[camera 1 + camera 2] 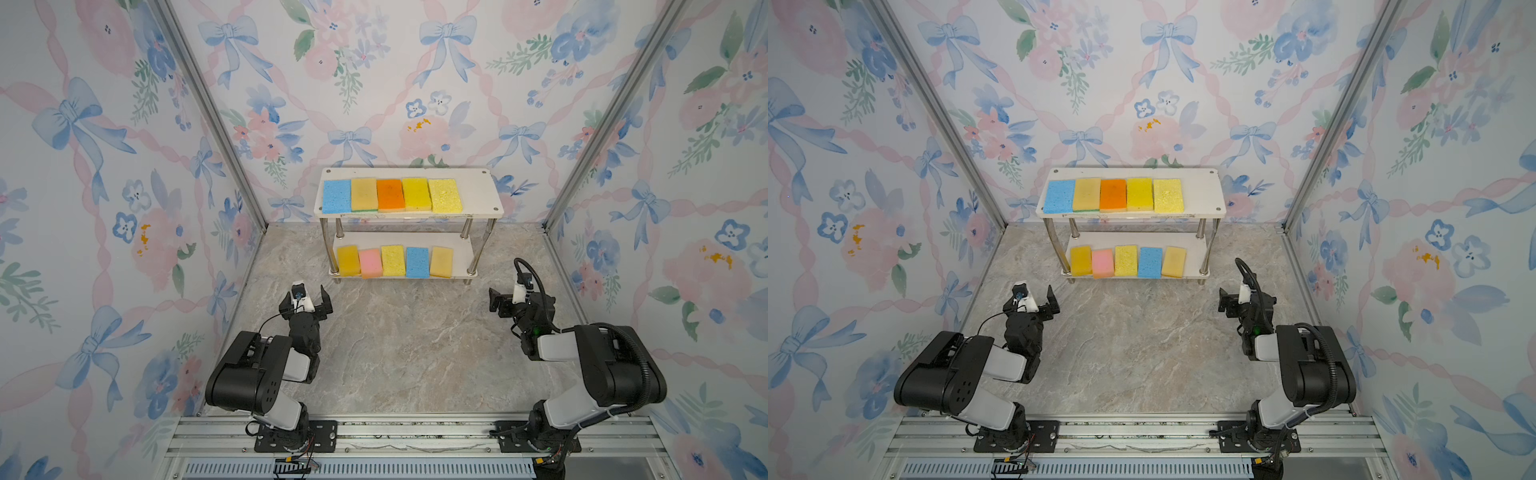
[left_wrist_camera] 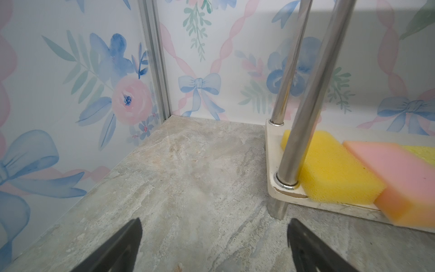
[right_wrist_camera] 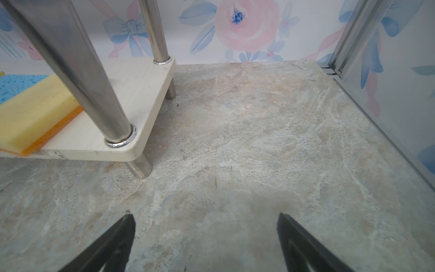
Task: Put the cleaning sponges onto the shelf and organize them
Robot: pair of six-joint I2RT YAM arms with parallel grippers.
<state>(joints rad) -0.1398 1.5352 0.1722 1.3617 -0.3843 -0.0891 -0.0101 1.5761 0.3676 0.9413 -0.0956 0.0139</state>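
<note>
My left hand [image 1: 306, 294] and right hand [image 1: 498, 301] gape wide, empty, before the shelf [image 1: 478, 195] bearing the cleaning sponges [image 1: 390, 195].

The shelf [image 1: 482, 195] is matt off-white board with a faint wood grain on mirror-polished metal posts [image 2: 313, 94], the cleaning sponges [image 1: 390, 194] are coarse, open-pored foam, the table [image 1: 395, 353] looks like matt veined stone, and the fingers [image 2: 122, 249] are dull black plastic.

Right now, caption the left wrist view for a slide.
Open left pincer facing the shelf; yellow sponge and pink sponge share its lower board.
</note>
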